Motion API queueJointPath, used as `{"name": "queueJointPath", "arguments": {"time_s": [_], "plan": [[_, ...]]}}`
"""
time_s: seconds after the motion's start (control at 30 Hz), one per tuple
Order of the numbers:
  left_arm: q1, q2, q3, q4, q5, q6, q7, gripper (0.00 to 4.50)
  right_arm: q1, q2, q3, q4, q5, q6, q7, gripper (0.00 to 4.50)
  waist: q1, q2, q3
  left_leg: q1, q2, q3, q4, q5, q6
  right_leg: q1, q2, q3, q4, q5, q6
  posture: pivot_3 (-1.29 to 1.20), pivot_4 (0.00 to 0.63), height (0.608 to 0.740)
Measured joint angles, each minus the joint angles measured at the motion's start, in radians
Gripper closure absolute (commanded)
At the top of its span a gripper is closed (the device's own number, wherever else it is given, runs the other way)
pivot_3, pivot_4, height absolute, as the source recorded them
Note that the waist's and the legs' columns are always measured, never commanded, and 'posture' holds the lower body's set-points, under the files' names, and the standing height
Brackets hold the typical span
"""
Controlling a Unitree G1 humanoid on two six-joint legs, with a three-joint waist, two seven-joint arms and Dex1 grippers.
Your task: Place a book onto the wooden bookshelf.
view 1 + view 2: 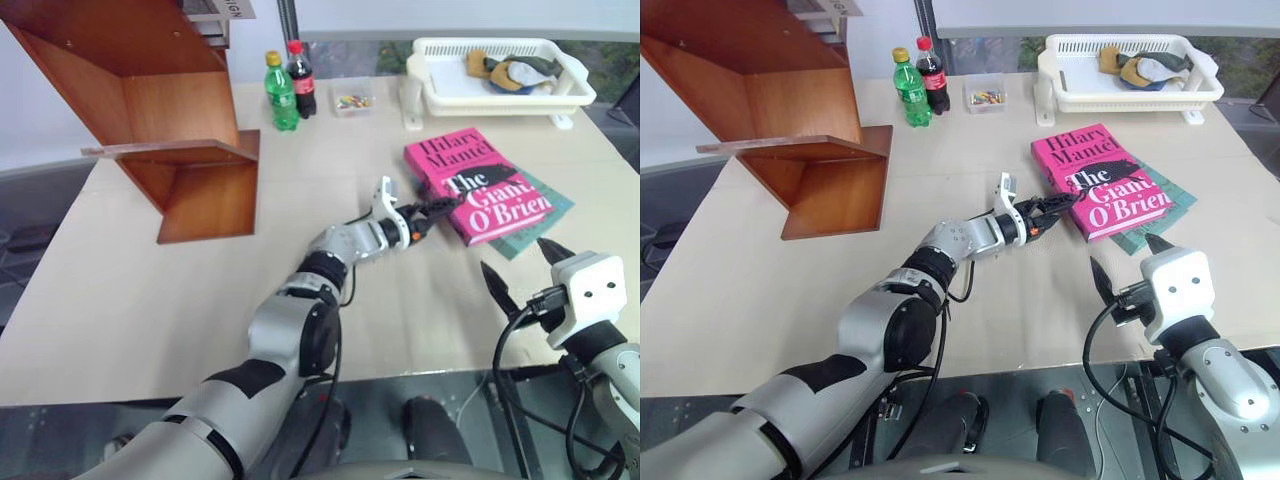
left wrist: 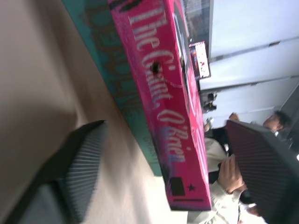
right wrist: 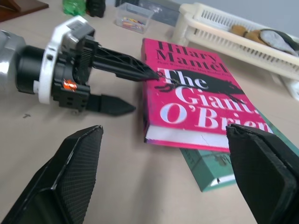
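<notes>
- Progress: early stage; the book lies flat on the table at centre right of the head views, not yet lifted, and the wooden bookshelf at upper left already holds something with printed lettering at its top
- Left gripper: mine, reaching level toward the near-left edge of the book; its two fingers stand apart, the upper one over the cover edge and the lower one low beside the spine edge, so I judge them straddling the book without a closed grip
- Right gripper: at lower right of the head views, fingers spread wide, holding nothing, near the book but apart from it
- Remaining, as I judge it: close on the book, lift it, carry it across the frame to the shelf board, and set it down
- Book appearance: thick bright pink paperback, white and black cover lettering, black figure across the middle; it rests on a thinner teal book whose corner shows beyond its lower right edge
- Surroundings: white basket tray at upper right; two bottles at upper centre
</notes>
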Motion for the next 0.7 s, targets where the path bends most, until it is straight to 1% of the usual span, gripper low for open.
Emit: {"name": "queueJointPath", "arguments": {"time_s": [0.07,0.27,0.33,0.4,0.47,0.53,0.57,0.6,0.7], "plan": [[-0.003,-0.001,0.006,0.01,0.007,-0.008,-0.008,2.48,0.001,0.002,0.0,0.0,-0.002,0.0,0.0,0.09,0.0,0.0,0.0,0.0,0.0,0.0,0.0,0.0,0.0,0.0,0.0,0.0,0.0,0.0,0.0,0.0,0.15,0.74],[-0.013,-0.002,0.007,0.022,0.031,-0.023,-0.02,2.48,0.004,0.005,-0.004,0.01,-0.017,0.007,0.001,0.09,0.0,0.0,0.0,0.0,0.0,0.0,0.001,0.0,0.0,0.0,0.0,0.0,0.002,0.0,0.0,0.0,0.15,0.74],[-0.016,-0.001,0.007,0.021,0.038,-0.017,-0.032,2.48,0.003,-0.001,-0.003,0.047,-0.044,0.03,-0.011,0.09,0.0,0.0,0.0,0.0,0.0,0.0,0.001,0.0,0.0,0.0,0.0,0.0,0.002,0.0,0.0,0.0,0.15,0.74],[-0.014,0.0,0.003,0.011,0.046,0.012,-0.047,2.48,-0.014,0.017,-0.002,0.109,-0.068,0.063,-0.039,0.09,-0.001,0.0,0.0,0.0,0.0,0.0,0.001,0.0,0.0,0.0,0.0,0.0,0.003,0.0,0.0,0.0,0.15,0.74],[-0.008,0.002,-0.01,-0.027,0.05,0.051,-0.064,2.54,-0.054,0.05,0.0,0.165,-0.085,0.086,-0.071,0.62,-0.003,0.0,0.0,0.0,0.0,0.001,0.001,0.0,0.0,-0.002,0.0,0.002,0.005,0.0,0.0,0.0,0.15,0.74],[0.024,0.016,-0.035,-0.126,0.055,0.103,-0.093,2.54,-0.104,0.08,0.001,0.214,-0.096,0.098,-0.1,1.38,-0.007,0.001,0.0,0.001,0.0,0.003,0.001,0.0,0.0,-0.002,0.0,0.004,0.006,0.0,0.0,0.0,0.15,0.74],[0.073,0.03,-0.058,-0.227,0.058,0.149,-0.105,2.54,-0.133,0.096,0.001,0.241,-0.097,0.103,-0.11,1.87,-0.012,0.001,-0.001,0.001,0.001,0.003,0.0,0.0,0.0,-0.003,0.001,0.005,0.006,0.0,0.0,0.0,0.15,0.74],[0.099,0.038,-0.063,-0.269,0.058,0.17,-0.11,2.54,-0.144,0.105,0.0,0.25,-0.098,0.105,-0.116,2.31,-0.015,0.001,-0.001,0.001,0.001,0.003,0.0,0.0,0.0,-0.003,0.001,0.005,0.007,0.0,0.0,0.0,0.15,0.74],[0.272,0.125,-0.141,-0.547,0.065,0.277,-0.131,2.54,-0.195,0.121,-0.007,0.324,-0.101,0.108,-0.126,3.75,-0.032,0.002,-0.001,0.001,0.001,0.006,0.0,0.0,0.0,-0.005,0.001,0.008,0.009,0.0,0.0,0.0,0.15,0.74]]}}
